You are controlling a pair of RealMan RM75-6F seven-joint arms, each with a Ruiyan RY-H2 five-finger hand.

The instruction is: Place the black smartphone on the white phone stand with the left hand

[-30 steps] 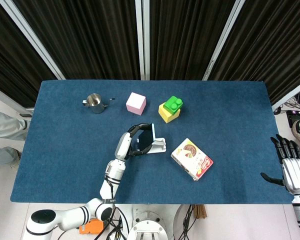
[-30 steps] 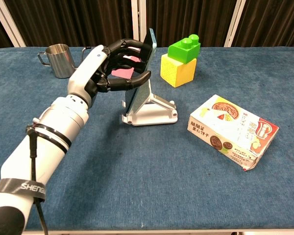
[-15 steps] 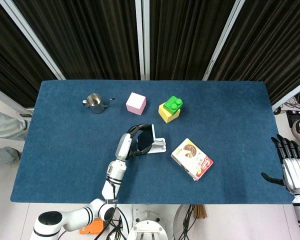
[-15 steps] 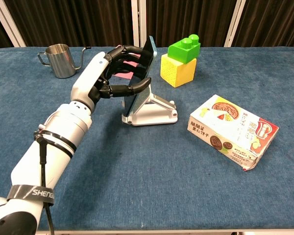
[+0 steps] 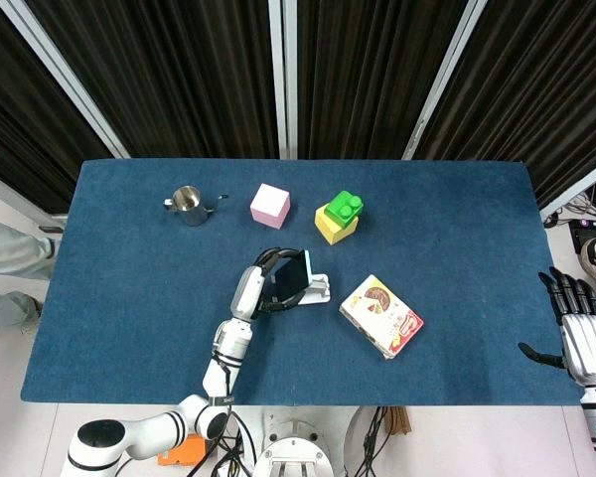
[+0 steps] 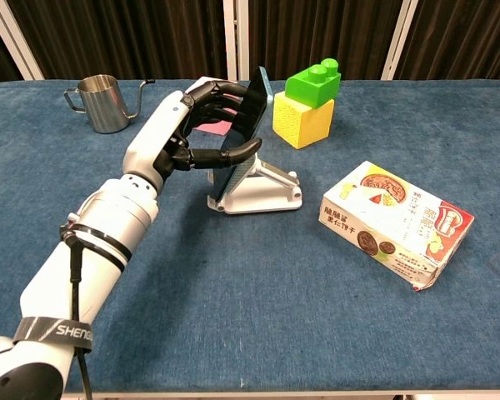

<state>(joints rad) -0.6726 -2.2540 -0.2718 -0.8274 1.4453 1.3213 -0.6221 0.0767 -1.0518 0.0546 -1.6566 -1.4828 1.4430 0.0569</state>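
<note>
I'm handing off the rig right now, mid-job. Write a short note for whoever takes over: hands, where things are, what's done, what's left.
Left hand: grips the black smartphone, its lower edge at the white phone stand, tilted against the slope.
Right hand: open, empty, past the table's right edge.
Done: phone carried to the stand.
Left: confirm it is seated, let go, withdraw the left hand without knocking it.

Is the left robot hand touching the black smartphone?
Touching. In the chest view the left robot hand wraps its fingers around the black smartphone.
</note>
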